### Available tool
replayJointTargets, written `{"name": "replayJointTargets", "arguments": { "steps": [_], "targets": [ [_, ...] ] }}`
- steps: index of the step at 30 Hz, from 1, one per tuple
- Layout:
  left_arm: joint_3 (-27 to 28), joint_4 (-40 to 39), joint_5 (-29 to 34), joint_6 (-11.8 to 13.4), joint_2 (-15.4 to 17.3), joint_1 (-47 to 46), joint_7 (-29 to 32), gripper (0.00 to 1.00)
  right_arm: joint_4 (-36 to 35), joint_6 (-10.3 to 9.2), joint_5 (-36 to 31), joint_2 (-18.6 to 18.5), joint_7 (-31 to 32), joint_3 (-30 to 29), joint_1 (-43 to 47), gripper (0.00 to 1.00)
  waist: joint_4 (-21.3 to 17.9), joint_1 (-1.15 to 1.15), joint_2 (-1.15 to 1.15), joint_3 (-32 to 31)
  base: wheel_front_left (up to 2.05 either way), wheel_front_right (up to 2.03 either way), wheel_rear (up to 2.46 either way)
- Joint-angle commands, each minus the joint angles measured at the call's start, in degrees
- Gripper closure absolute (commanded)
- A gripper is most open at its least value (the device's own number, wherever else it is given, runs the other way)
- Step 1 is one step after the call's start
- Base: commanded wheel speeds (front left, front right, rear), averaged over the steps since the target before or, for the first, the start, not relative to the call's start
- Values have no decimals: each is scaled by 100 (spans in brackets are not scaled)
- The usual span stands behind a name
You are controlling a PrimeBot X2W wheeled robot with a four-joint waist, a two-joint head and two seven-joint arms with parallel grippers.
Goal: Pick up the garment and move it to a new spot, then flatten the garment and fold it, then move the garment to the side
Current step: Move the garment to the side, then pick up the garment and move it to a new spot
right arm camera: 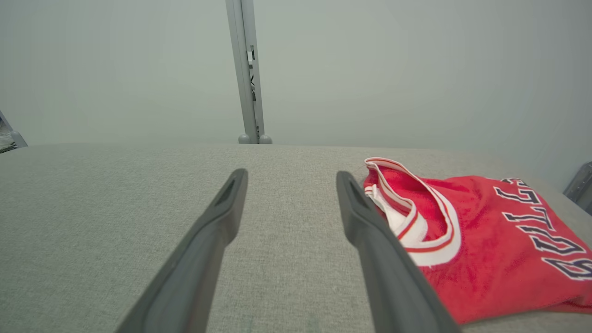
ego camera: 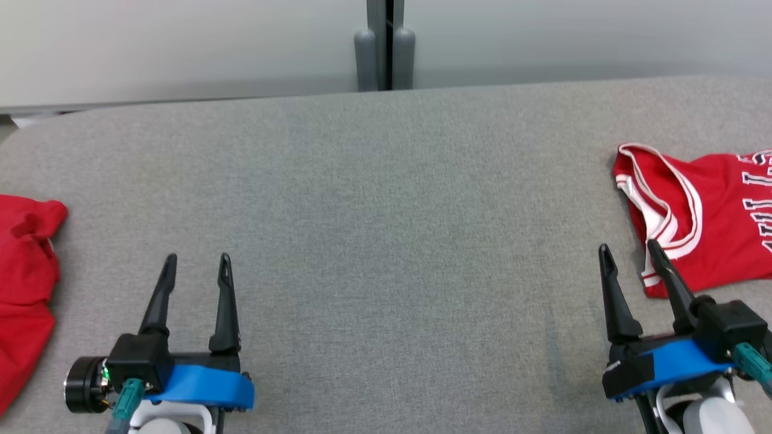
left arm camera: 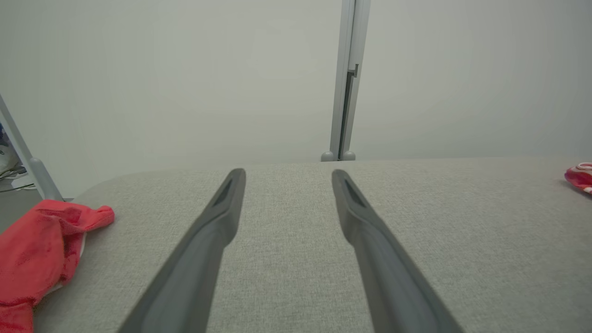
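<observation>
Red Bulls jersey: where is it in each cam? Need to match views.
Head view: red jersey at the right edge, beside the right gripper.
Left wrist view: small red-and-white bit at the far right edge.
Right wrist view: lower right, large, lettering visible.
Shared landmark: grey post behind the table's far edge.

On the surface (ego camera: 386,211), the jersey (ego camera: 718,223) lies at the far right and a second garment (ego camera: 24,283) at the far left edge, well apart. The left pincer (ego camera: 198,260) is at the near left, near the second garment. The right pincer (ego camera: 627,248) is at the near right, just beside the jersey's near corner. Behind the surface stands a wall (ego camera: 181,48), with a post (ego camera: 384,54) at its middle.
</observation>
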Motion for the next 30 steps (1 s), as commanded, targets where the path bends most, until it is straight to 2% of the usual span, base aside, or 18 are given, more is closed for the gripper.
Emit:
{"name": "replayJointTargets", "arguments": {
  "steps": [1,15,30],
  "targets": [
    [-7,31,-8,-39,6,43,-24,0,-66,-1,15,9,35,-28,151,0,-2,1,2,-86,0,0,0],
    [-68,290,-164,-145,105,665,-25,0,-673,-1,153,41,419,-64,1127,0,-53,1,2,-827,0,0,0],
    [-101,403,-270,-145,129,653,0,0,-1026,-1,214,42,596,-31,1362,0,-33,1,2,-936,0,0,0]
  ]
}}
